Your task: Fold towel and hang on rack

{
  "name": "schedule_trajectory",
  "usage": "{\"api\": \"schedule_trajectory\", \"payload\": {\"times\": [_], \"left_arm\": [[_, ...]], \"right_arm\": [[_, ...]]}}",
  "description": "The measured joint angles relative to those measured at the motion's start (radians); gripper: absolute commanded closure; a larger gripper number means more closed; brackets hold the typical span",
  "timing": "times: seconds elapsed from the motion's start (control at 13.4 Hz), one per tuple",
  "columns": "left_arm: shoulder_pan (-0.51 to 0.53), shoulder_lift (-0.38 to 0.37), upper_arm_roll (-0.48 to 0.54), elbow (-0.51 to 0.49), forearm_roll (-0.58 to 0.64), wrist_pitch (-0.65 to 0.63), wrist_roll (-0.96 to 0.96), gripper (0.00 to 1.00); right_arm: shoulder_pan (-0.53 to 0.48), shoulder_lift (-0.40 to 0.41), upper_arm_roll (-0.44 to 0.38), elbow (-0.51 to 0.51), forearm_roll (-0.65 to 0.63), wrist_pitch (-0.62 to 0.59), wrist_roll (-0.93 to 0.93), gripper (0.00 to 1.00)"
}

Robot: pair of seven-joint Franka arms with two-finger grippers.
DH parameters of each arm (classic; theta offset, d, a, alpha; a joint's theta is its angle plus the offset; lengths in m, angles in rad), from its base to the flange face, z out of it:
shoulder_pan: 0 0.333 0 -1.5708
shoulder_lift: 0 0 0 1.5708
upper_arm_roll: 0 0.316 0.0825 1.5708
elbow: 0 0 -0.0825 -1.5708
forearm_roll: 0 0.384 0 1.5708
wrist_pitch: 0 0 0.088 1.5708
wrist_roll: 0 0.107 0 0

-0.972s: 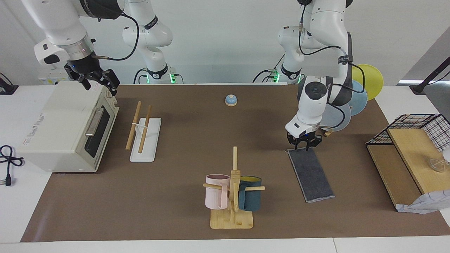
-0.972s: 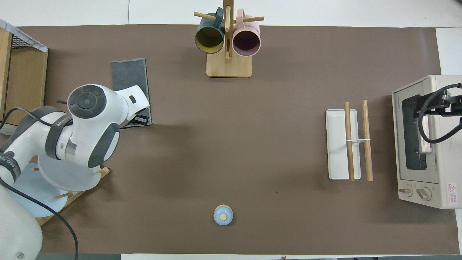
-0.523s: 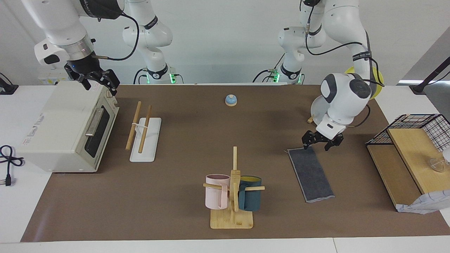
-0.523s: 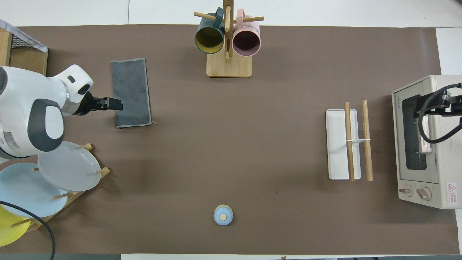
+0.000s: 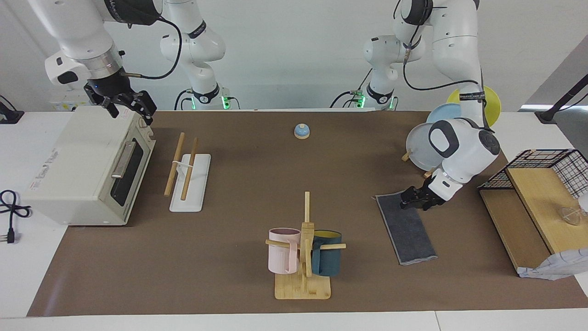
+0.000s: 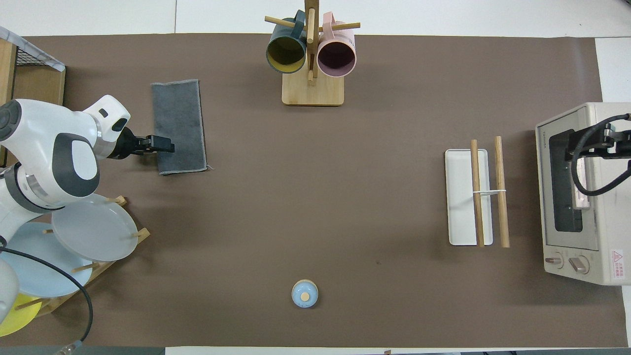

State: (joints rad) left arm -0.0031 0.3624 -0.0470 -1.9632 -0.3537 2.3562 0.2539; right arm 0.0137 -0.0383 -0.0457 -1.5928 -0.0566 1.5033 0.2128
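My left tool (image 5: 415, 203) is low at the towel (image 5: 406, 227) edge, fingers apart; my right tool (image 5: 123, 105) waits above the oven (image 5: 87, 165), fingers apart.

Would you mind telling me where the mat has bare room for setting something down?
The widest bare patch is mid-mat, bordered by the bell, mug tree, towel and rack. It is crowded at the left arm's end, where the left end effector is at the towel's edge, beside the plate stand.
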Motion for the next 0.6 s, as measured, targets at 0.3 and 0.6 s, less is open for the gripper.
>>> {"api": "schedule_trajectory", "payload": {"times": [0.3, 0.6], "left_arm": [[0.000, 0.020, -0.004, 0.053, -0.007, 0.000, 0.000, 0.00], [-0.002, 0.033, -0.009, 0.065, -0.013, -0.001, 0.000, 0.05]], "right_arm": [[0.000, 0.000, 0.000, 0.000, 0.000, 0.000, 0.000, 0.00], [0.006, 0.000, 0.006, -0.003, 0.001, -0.016, 0.000, 0.00]]}}
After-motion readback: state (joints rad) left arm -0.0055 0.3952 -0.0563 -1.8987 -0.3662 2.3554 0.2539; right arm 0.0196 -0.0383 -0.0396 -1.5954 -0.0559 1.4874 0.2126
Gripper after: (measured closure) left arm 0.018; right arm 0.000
